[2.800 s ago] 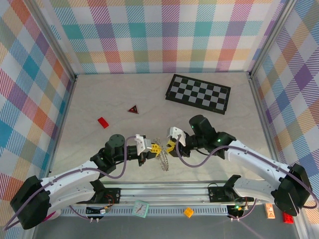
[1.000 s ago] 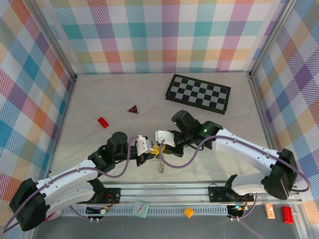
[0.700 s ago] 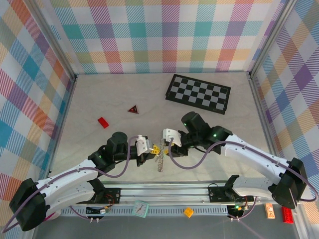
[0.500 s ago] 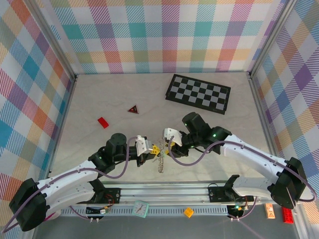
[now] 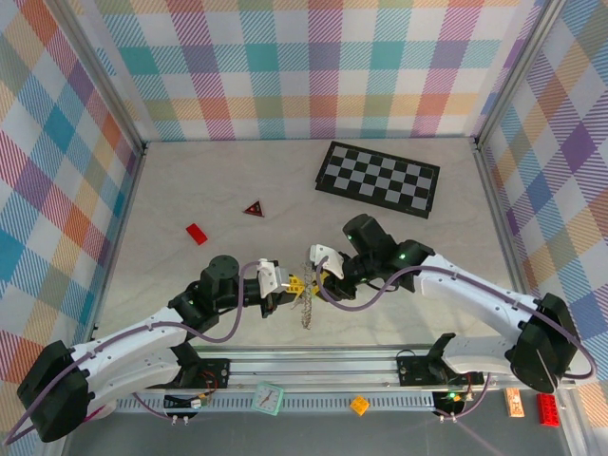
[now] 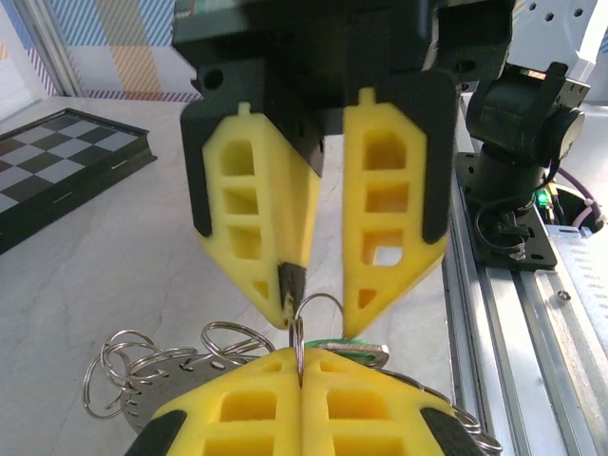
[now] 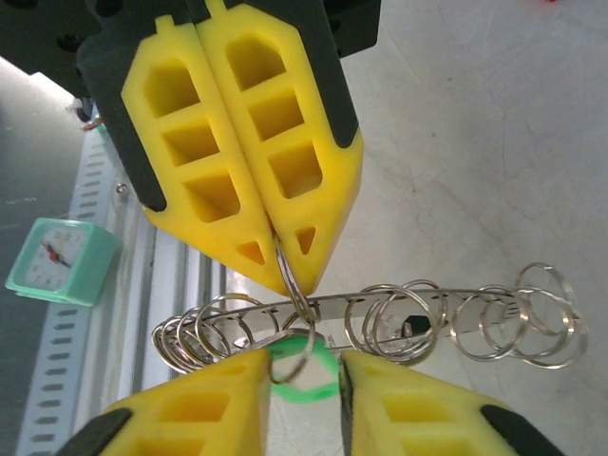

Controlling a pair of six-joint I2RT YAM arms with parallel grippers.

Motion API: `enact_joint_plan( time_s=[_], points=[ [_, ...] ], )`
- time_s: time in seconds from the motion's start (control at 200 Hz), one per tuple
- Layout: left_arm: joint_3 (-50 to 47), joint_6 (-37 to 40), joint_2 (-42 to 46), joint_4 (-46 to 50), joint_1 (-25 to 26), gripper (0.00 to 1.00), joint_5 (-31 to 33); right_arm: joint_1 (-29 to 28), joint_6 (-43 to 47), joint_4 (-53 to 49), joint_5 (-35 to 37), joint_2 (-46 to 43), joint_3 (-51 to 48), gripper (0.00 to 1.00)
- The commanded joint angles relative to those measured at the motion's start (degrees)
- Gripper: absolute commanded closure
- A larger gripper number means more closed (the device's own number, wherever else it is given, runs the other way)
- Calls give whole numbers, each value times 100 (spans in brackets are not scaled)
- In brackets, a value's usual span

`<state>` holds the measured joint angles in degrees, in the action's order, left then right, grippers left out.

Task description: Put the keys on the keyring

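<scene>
**A:** Where's the keyring?

**B:** Held up between the two arms, over the near part of the worktop. It's a flat grey strip strung with many wire rings, and it hangs edge-on just under the fingertips.

**A:** What's carrying it?

**B:** The left end effector. Its yellow fingers are pressed together on one thin wire loop that stands up from the keyring.

**A:** And the right end effector?

**B:** Its fingers are apart, and the tips almost meet the left one's. The pinched loop rises into its gap. The green tag sits in that gap too, against the keyring.

**A:** Is it gripping the tag?

**B:** It flanks the tag, but I can't tell whether it touches it.

**A:** Any key?

**B:** A silver key head lies just beside the tag.

**A:** Anything else?

**B:** A chessboard at the far right. A red triangle and a red brick lie well apart from the arms on the left. There's a teal clock past the rail.
</scene>
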<state>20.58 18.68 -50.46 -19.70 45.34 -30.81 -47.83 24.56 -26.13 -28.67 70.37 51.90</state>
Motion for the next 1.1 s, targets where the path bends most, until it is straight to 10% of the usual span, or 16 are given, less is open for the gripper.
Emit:
enact_joint_plan(
  time_s=[0.0, 0.46, 0.695, 1.095],
  points=[
    [-45, -57, 124, -367, 50, 100, -101, 11, -48, 64, -277, 48, 134, 81],
    [-135, -689, 38, -1473, 46, 100, -555, 117, -38, -245, -453, 493, 273, 100],
    [-233, -524, -21, -1429, 49, 100, -384, 213, -176, 176, -307, -36, -29, 74],
    [-265, -633, -332, -1726, 53, 100, -504, 214, 61, 885, -619, -533, -496, 72]
  ],
)
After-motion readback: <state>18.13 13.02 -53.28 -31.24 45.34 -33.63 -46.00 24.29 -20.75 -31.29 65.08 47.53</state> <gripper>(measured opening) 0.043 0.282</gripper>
